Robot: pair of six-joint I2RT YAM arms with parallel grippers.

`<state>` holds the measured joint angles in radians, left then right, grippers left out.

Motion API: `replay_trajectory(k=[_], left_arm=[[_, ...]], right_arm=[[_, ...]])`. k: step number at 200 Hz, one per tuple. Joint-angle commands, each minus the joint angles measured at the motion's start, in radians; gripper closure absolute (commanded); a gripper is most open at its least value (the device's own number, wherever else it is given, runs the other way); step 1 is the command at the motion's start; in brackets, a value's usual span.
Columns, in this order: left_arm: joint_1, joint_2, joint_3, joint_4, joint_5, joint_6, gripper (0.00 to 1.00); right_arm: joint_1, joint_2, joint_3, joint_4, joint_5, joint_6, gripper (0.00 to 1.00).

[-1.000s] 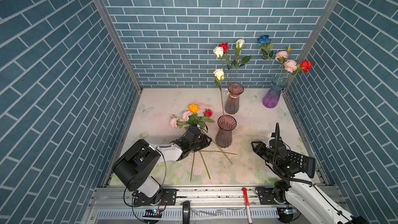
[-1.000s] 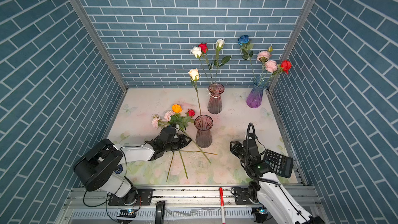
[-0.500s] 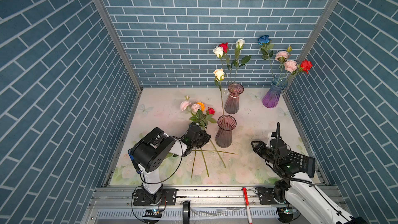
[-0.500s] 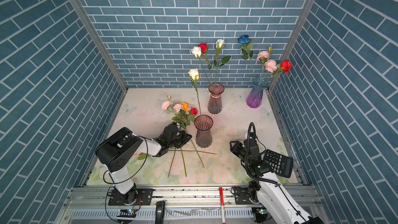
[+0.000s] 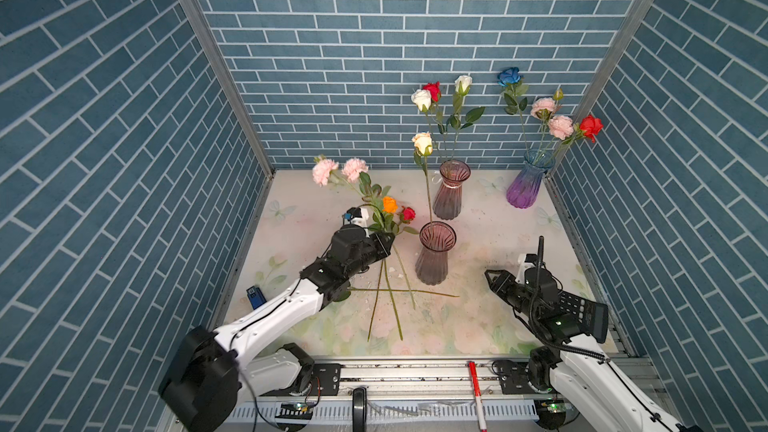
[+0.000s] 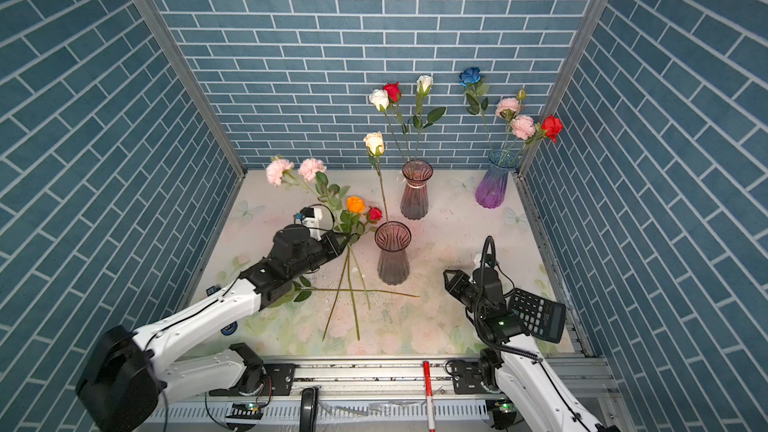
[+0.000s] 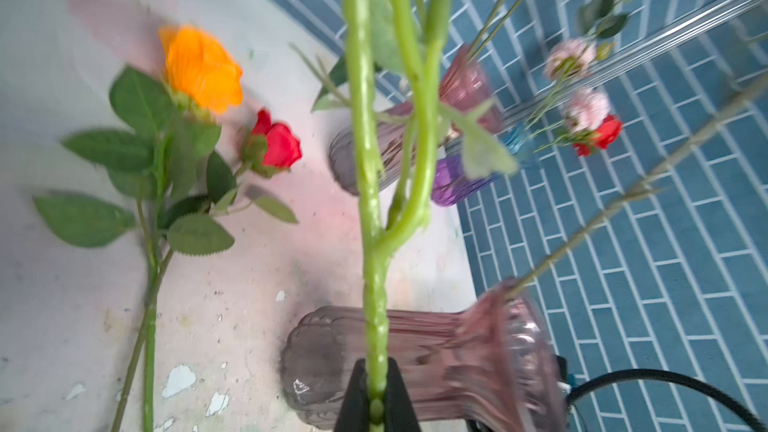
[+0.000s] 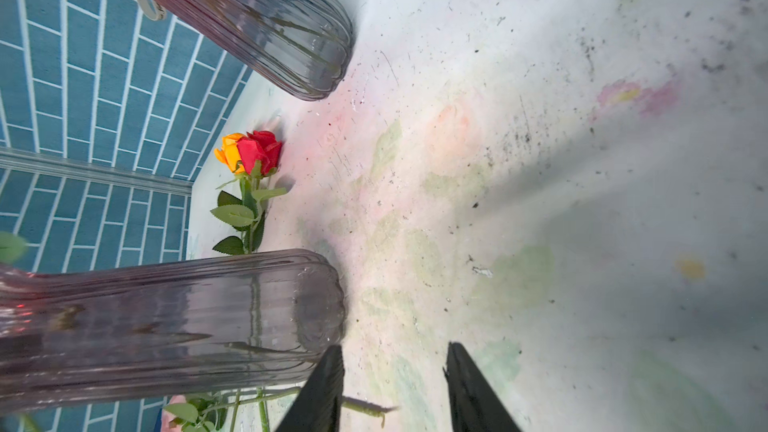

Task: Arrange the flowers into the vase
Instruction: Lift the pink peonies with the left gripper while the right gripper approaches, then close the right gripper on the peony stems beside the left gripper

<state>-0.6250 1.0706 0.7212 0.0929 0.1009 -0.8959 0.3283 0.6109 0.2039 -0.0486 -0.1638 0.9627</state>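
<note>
White arm links (image 5: 270, 317), black joints (image 5: 199, 371), looped black cables (image 5: 540, 251), black tapered right tool (image 8: 394, 347)

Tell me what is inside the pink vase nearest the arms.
Only one stem stands in the near pink vase, topped by a cream rose. The ribbed tinted glass blurs its lower end, so whether it reaches the bottom cannot be told.
</note>
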Motion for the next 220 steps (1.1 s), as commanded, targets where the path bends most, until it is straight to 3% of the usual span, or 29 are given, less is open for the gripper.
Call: replay_trajectory(k=[1, 20, 34, 61, 75, 103, 115, 161, 220], left_arm=[[-0.005, -0.149, 0.058, -0.279, -0.084, 0.188, 1.0], [-0.022, -0.24, 0.075, -0.262, 0.037, 0.271, 1.0], [-0.07, -0.286, 0.065, -0.179, 0.148, 0.322, 1.0], [-0.259, -0.284, 0.132, -0.197, 0.165, 0.456, 1.0], [-0.343, -0.239, 0.182, -0.236, 0.159, 0.498, 1.0], [-0.434, -0.157, 0.222, -0.2, 0.164, 0.493, 1.0], [-0.465, -0.132, 0.243, -0.19, 0.157, 0.497, 1.0], [-0.505, -0.091, 0.279, -0.187, 0.145, 0.495, 1.0], [-0.509, -0.105, 0.271, -0.168, 0.135, 0.474, 1.0]], right_arm=[[-0.005, -0.043, 0.065, -0.021, -0.073, -0.028, 0.58], [-0.006, -0.063, 0.142, 0.011, -0.179, -0.053, 0.57], [-0.006, -0.048, 0.199, 0.119, -0.319, -0.045, 0.53], [0.01, 0.069, 0.35, 0.383, -0.685, 0.073, 0.57], [0.072, 0.12, 0.443, 0.455, -0.781, 0.101, 0.59], [0.316, 0.161, 0.669, 0.101, -0.749, -0.202, 0.59], [0.378, 0.19, 0.729, 0.012, -0.736, -0.264, 0.59], [0.489, 0.227, 0.78, -0.031, -0.684, -0.321, 0.63], [0.543, 0.234, 0.776, -0.076, -0.589, -0.361, 0.66]])
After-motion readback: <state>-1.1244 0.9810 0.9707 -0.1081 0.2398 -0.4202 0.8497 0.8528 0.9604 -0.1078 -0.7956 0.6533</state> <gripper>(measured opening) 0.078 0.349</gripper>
